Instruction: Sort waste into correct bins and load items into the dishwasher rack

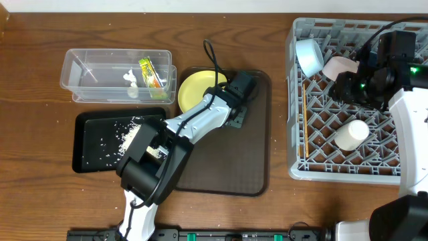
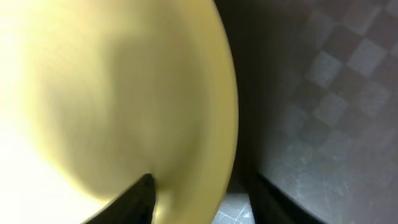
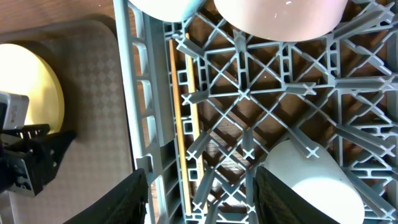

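One yellow plate (image 2: 124, 93); two bowls (image 1: 309, 57), one cup (image 1: 352, 134) in rack (image 1: 314, 171)

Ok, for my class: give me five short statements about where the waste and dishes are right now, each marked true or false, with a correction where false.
1. The snack wrapper lies in the clear tub. True.
2. The yellow plate is in the dishwasher rack. False: it sits on the brown serving tray.
3. The rice scraps are in the black tray. True.
4. The right gripper holds the pale cup. False: the cup lies in the rack and the gripper is open and empty.
5. The chopsticks lie outside the rack. False: they lie inside, along its left wall.
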You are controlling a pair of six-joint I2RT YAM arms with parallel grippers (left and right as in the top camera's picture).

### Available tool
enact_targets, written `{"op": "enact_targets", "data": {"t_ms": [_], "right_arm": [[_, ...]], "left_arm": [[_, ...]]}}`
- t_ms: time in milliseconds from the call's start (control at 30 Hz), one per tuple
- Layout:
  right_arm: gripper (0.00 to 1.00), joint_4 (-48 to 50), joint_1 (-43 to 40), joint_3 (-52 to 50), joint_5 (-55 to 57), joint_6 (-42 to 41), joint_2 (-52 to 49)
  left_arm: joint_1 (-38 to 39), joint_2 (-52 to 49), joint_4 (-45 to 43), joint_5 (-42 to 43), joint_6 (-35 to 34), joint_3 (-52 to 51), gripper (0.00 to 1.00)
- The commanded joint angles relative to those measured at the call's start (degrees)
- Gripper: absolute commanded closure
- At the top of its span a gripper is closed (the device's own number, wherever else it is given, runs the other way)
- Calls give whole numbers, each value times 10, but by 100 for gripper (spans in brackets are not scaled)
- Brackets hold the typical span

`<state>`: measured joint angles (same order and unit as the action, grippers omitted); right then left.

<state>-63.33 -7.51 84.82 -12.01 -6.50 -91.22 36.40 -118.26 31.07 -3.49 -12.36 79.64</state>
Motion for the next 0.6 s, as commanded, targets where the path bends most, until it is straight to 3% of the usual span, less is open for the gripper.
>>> {"op": "enact_targets", "data": {"t_ms": [0,267,333,433,567], "right_arm": [[47,1,1,6,-5,-1,2],[47,1,1,6,-5,-1,2],[47,1,1,6,-5,-1,2],[47,1,1,6,-4,-1,2],[47,6,1,6,-5,0,2]], "left_arm": [[3,-6,5,19,1,6,57],[35,-6,-20,214,0,6,61],[44,-6,-19,221,0,6,61],[47,0,-17,218,1,6,53],[39,30,-16,169,1,6,46]]}}
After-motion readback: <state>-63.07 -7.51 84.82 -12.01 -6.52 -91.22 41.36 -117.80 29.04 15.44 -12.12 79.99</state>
